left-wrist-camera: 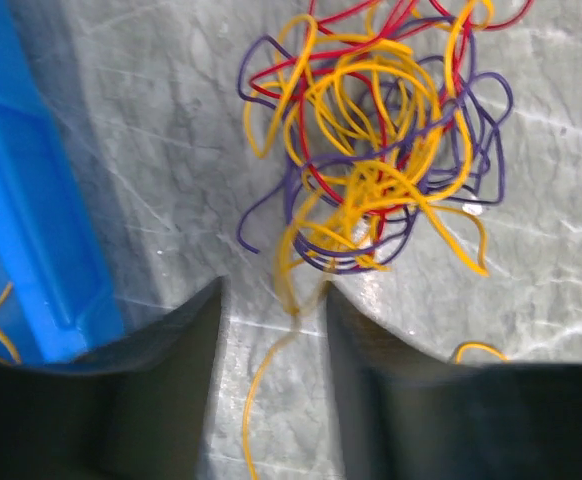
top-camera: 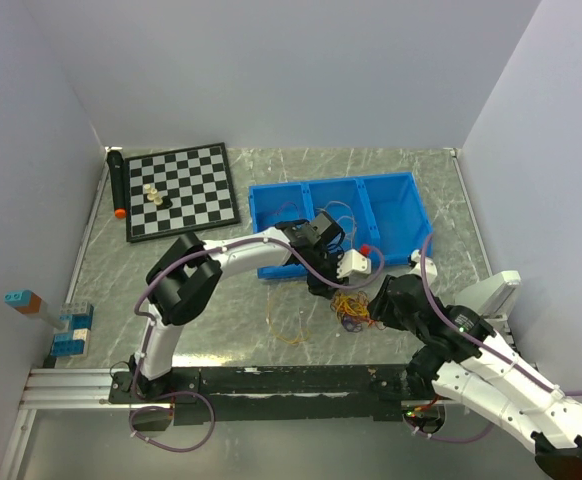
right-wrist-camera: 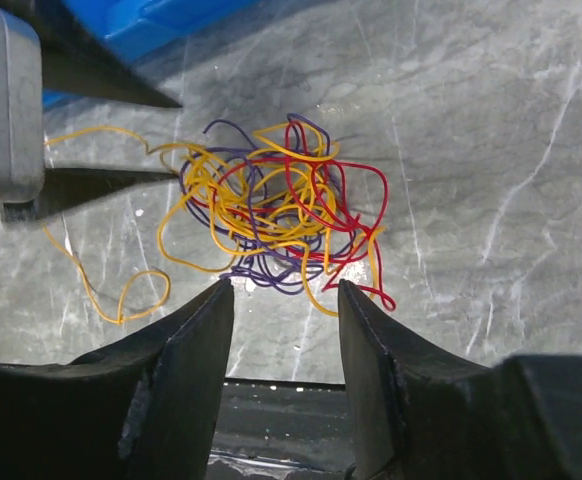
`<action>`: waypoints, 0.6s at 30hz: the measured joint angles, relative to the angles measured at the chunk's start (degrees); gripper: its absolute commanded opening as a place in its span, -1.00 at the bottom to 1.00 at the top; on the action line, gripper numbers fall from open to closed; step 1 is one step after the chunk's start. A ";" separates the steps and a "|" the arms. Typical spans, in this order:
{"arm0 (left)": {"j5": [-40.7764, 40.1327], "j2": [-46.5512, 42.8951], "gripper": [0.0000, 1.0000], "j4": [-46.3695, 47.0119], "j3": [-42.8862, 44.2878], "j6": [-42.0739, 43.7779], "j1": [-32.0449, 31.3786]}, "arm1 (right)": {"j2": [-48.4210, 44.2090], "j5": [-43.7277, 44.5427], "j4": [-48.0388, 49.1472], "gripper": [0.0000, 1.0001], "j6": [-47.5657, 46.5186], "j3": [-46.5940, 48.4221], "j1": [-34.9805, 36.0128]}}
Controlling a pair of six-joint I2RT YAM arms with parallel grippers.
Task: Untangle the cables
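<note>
Three colours of thin curly cables (left-wrist-camera: 371, 150) sit in one round clump.
It lies on the grey marble table (right-wrist-camera: 491, 150) by a blue plastic bin (left-wrist-camera: 31, 200); my left gripper (left-wrist-camera: 271, 292) and right gripper (right-wrist-camera: 286, 287) are about half open.

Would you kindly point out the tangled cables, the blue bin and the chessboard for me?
cables (right-wrist-camera: 271, 215): right wrist view, middle of the tangle.
blue bin (top-camera: 396, 213): top external view, bare floor of its right compartment.
chessboard (top-camera: 201, 190): top external view, bare squares right of the pieces.
</note>
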 measured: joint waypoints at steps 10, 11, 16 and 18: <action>1.44 -1.07 -0.99 -3.56 -0.37 0.98 -0.02 | 1.03 -0.11 -0.15 0.03 0.28 -0.02 0.00; 1.42 -2.12 -0.99 -3.91 -1.18 0.92 0.00 | 1.14 -0.15 0.07 0.03 0.28 -0.11 0.00; 0.96 -12.35 -0.99 -6.10 -8.35 -0.15 0.00 | 2.58 -1.25 2.14 0.12 0.04 -1.68 0.00; 0.55 -17.29 -0.99 -6.73 -11.04 -0.61 0.11 | 3.67 -1.90 3.08 0.16 -0.17 -2.43 0.00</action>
